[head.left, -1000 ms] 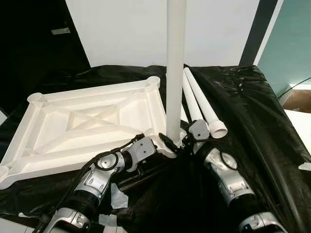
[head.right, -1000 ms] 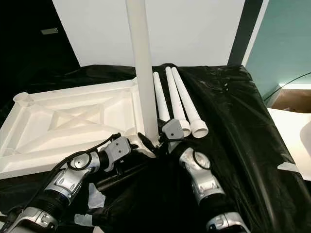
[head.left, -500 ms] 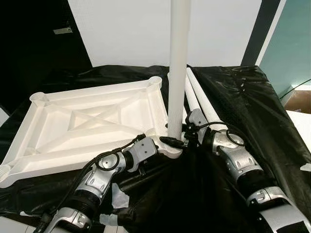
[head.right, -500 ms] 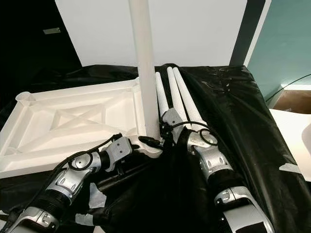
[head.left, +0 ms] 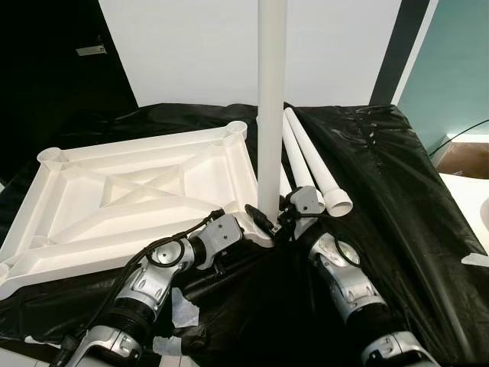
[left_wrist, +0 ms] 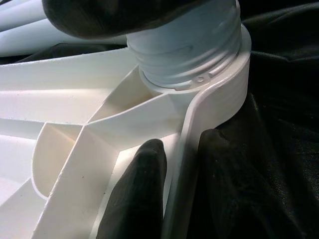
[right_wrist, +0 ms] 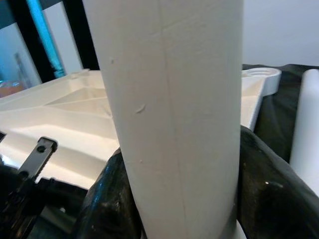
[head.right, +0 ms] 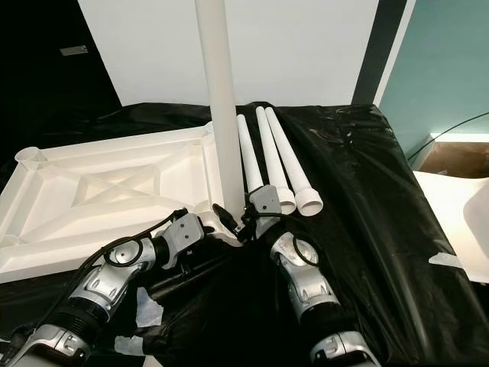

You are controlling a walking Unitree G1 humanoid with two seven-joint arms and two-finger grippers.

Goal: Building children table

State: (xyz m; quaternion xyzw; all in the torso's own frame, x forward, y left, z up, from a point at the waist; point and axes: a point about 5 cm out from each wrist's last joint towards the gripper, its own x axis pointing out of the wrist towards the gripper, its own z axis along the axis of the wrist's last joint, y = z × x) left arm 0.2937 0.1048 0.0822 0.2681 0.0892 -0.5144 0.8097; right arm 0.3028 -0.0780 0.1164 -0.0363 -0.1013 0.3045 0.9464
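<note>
Upturned white tabletop (head.left: 137, 191) lies on the black-sheeted desk (head.left: 397, 176), underside ribs showing. One white leg (head.left: 271, 115) stands upright in the near corner socket (left_wrist: 219, 94); thread rings visible at its base — judged partly screwed, not yet seated.

Right hand (head.left: 276, 223) closed around the leg just above the socket, fingers (right_wrist: 269, 194) wrapping it on both sides. Left hand (head.left: 254, 214) pinches the tabletop rim beside that socket, one finger (left_wrist: 137, 194) inside the rim, one outside — bracing.

Spare legs (head.right: 283, 164) lie side by side just beyond the corner.

Step in hand: fitting first leg. Next likely calls for turning it further home while the rim stays braced.
</note>
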